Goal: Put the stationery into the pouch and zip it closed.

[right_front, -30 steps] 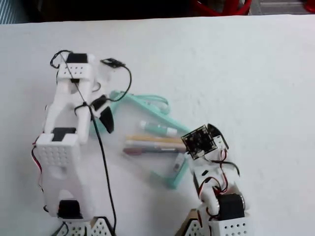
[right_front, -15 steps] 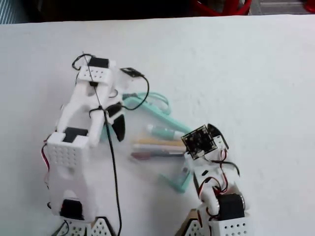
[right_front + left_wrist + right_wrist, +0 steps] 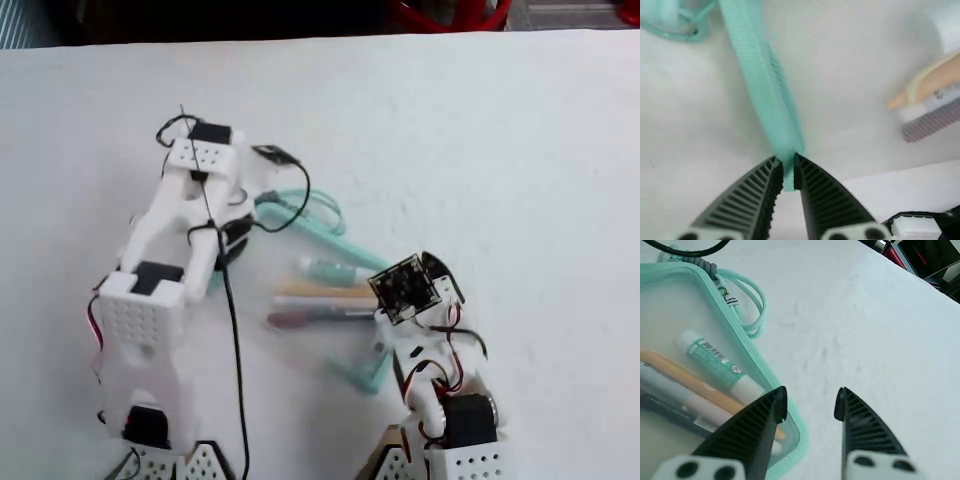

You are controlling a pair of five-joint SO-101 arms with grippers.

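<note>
White tabletop is spread under both arms, bordered at its far edge by a dark room with red plastic; the pouch edge is pinched between the left gripper's closed jaws; a teal tube and pens are seen inside the pouch, beside the right gripper's parted, empty jaws; open tabletop is seen beyond.

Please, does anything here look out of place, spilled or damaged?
Nothing stands out. The teal tube and pens lie inside the clear pouch, none spilled on the table. The left claw is shut on the pouch's teal edge; the right claw is open at its corner.
</note>
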